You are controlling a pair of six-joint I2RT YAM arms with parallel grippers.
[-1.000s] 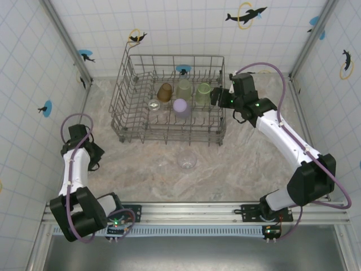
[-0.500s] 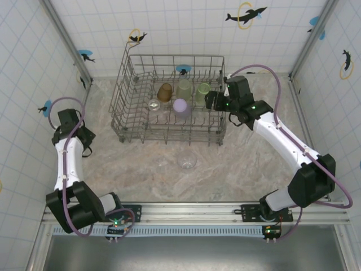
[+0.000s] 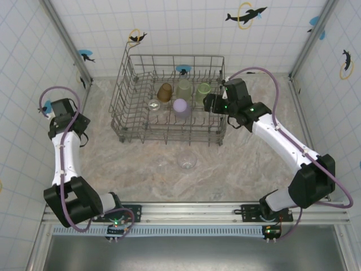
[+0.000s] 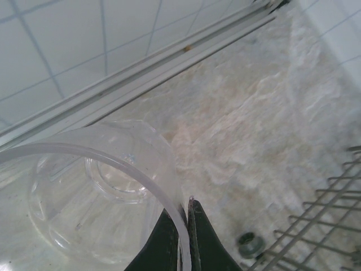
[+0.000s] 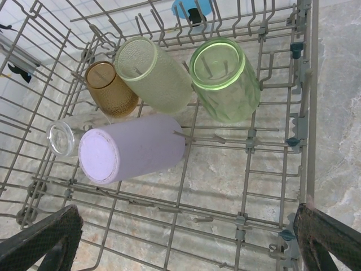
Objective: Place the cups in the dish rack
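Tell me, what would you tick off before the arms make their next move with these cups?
1. Left gripper holds the clear cup: ok, its fingers pinch the rim.
2. Right gripper is ready to pick: ok, jaws wide open above the right end of the rack.
3. Room left in the rack: ok, the front rows are bare.
4. Cups already in the rack are steady: cannot tell; the lilac cup leans among the tines.
5. All cups loaded: not ok; a loose cup sits on the table in front of the rack.
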